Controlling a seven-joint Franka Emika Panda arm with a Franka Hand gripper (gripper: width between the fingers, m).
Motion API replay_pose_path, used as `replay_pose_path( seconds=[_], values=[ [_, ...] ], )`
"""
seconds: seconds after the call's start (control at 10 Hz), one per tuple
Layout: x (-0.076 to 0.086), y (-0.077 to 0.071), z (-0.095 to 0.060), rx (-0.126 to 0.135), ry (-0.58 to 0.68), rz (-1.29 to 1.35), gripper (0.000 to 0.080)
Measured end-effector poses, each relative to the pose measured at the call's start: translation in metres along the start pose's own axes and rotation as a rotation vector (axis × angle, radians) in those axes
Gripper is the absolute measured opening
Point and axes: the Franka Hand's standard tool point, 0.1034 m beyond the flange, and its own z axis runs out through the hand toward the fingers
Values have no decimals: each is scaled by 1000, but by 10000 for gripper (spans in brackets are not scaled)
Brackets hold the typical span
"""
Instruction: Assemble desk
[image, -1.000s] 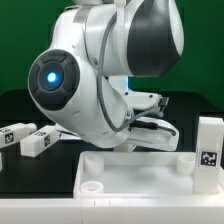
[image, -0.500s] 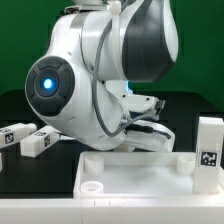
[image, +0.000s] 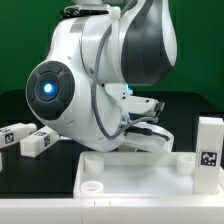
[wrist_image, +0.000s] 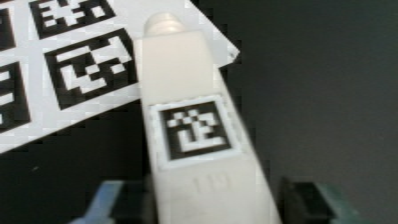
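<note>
In the wrist view a white square-section leg (wrist_image: 192, 110) with a black-and-white tag on its upper face lies lengthwise between the jaws of my gripper (wrist_image: 214, 200). Its far end lies over the edge of the marker board (wrist_image: 71, 60). A finger stands on each side of the leg, and a dark gap shows between each finger and the leg. In the exterior view the white tabletop (image: 140, 168) lies at the front, with a round corner socket (image: 92, 186). The arm's own body hides the gripper's fingertips and this leg there.
Two more tagged legs (image: 14, 136) (image: 40, 141) lie on the black table at the exterior view's left. Another leg (image: 208, 150) stands upright at the exterior view's right, by the tabletop's corner. The bulky arm (image: 90, 80) fills the middle.
In the exterior view the arm has turned a little, and its blue-lit joint has sunk slightly toward the left. The tabletop and the legs have not moved.
</note>
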Motion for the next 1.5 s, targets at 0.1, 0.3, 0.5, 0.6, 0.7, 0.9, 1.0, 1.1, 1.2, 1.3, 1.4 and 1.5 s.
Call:
replay_pose_path(
  seconds=[0.1,0.3,0.5,0.6,0.7,0.9,1.0,1.1,1.2,1.3,1.4,1.5],
  values=[
    [0,-1,-1,0,7,-1,284],
    [-13,-3,-21,7,14,-27,284],
    [-33,-5,-74,46,104,-70,284],
    [-39,-10,-98,41,214,-110,284],
    [-40,-14,-99,13,301,-131,284],
    [-38,-17,-99,25,416,-136,284],
    [-37,-19,-106,33,491,-146,284],
    [-43,-16,-128,34,528,-215,284],
    [-42,-16,-163,32,608,-280,284],
    [-45,-27,-182,34,699,-277,284],
    [-54,-39,-178,38,773,-269,284],
    [-53,-36,-173,37,811,-280,284]
  ],
)
